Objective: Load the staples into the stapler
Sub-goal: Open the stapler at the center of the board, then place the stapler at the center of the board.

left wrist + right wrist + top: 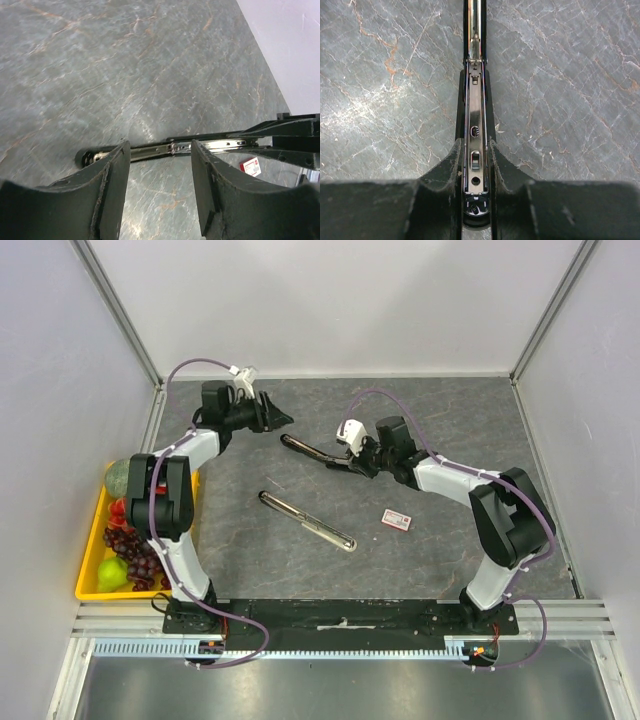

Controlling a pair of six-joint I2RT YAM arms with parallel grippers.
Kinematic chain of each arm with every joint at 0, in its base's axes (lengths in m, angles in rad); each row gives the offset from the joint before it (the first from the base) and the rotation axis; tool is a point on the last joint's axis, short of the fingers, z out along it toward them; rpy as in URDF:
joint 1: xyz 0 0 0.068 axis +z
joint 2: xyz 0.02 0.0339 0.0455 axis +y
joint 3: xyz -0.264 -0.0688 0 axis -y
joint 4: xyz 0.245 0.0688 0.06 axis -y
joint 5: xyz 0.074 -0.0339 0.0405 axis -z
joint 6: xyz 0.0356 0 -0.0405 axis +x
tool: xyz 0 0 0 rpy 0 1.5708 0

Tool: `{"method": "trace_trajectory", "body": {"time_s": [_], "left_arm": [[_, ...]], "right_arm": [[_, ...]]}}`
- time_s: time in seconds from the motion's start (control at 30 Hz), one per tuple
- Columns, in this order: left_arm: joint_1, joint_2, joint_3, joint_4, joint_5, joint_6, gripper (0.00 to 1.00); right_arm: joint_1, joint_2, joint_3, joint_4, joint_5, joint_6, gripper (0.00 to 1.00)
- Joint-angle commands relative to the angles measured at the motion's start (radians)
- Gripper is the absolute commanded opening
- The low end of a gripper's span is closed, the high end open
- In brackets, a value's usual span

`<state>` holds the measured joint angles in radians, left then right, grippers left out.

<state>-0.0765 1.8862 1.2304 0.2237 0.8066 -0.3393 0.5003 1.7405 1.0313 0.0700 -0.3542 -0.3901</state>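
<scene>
The stapler (pixel 305 449) is held open above the grey table, a black body with a chrome rail (pixel 476 125) along its top. My right gripper (pixel 347 462) is shut on its near end, and its fingers (pixel 456 155) press both sides of the rail. In the left wrist view the stapler (pixel 175 148) lies crosswise just beyond my left gripper (pixel 159 167). That gripper (pixel 283 418) hovers open and empty off the stapler's far tip. The staples box (pixel 399 518), white with red print, lies flat to the right of centre, and it also shows in the left wrist view as a small box (pixel 250 166).
A long chrome bar (pixel 306 522) lies diagonally in the middle of the table. A yellow tray (pixel 88 558) with grapes, a green apple and a melon stands at the left edge. Pale walls close the back and both sides.
</scene>
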Motion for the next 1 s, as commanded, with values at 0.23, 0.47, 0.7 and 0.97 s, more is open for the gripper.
{"method": "trace_trajectory", "body": {"time_s": [0.23, 0.47, 0.7, 0.97], "left_arm": [[-0.114, 0.117, 0.121, -0.121, -0.083, 0.106, 0.57], [-0.120, 0.139, 0.095, -0.155, -0.124, 0.137, 0.56], [-0.135, 0.174, 0.119, -0.217, -0.190, 0.164, 0.56], [-0.147, 0.205, 0.135, -0.254, -0.202, 0.177, 0.57]], "right_arm": [[0.014, 0.031, 0.000, -0.157, 0.032, -0.038, 0.00], [0.015, 0.057, 0.029, -0.190, 0.031, -0.033, 0.00], [0.015, 0.085, 0.058, -0.234, 0.035, -0.026, 0.00], [0.015, 0.135, 0.099, -0.326, 0.069, -0.032, 0.00]]}}
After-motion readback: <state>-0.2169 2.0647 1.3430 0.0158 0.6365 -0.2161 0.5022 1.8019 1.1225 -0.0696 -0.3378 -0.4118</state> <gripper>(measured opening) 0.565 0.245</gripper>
